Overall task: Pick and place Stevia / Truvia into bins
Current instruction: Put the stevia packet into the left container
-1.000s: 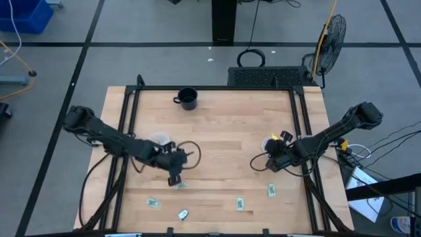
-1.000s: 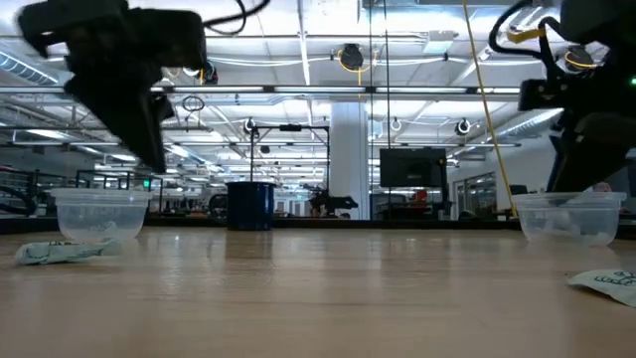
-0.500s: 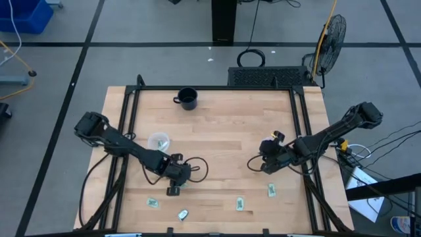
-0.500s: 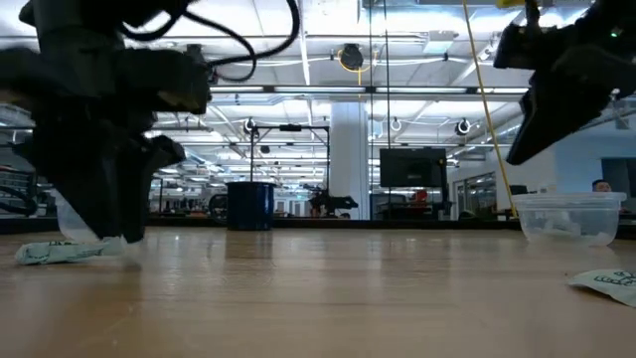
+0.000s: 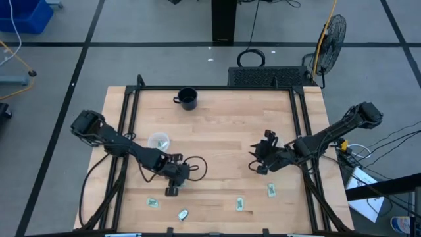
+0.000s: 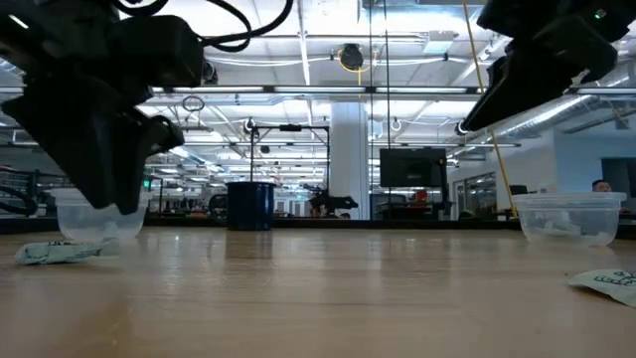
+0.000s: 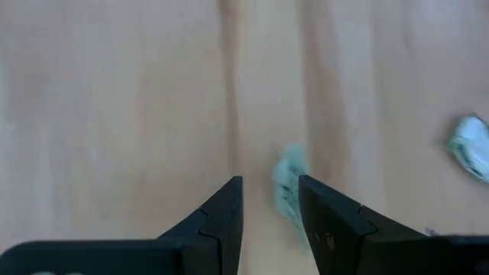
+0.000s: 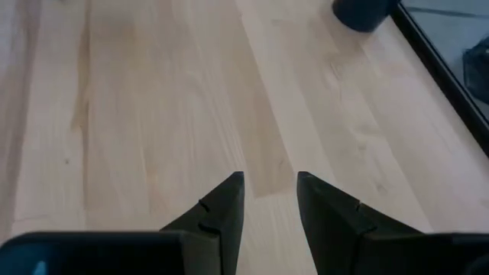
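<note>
Several white-and-green Stevia packets lie flat near the table's near edge (image 5: 152,203), (image 5: 183,214), (image 5: 241,204), (image 5: 271,190). My left gripper (image 5: 172,189) (image 7: 269,187) hangs open, pointing down just above one packet (image 7: 289,191), which lies beside one fingertip without touching it. Another packet (image 7: 470,147) lies farther off. The left bin (image 5: 158,141) (image 6: 94,214) stands behind this gripper. My right gripper (image 5: 256,157) (image 8: 269,183) is open and empty above bare wood, raised (image 6: 475,114), away from the right bin (image 6: 568,217), which holds packets.
A black handled mug (image 5: 188,99) (image 8: 365,11) stands near the far edge. Black frame rails (image 5: 125,125) run along the table's left, right and far sides. Loose cables loop from both wrists (image 5: 196,164). Bare wood lies between the two arms.
My left gripper moved from beside the left bin toward the near edge and came down over a packet, then rose a little. My right gripper left the right bin, rising and moving toward the table's middle, tipped more level.
</note>
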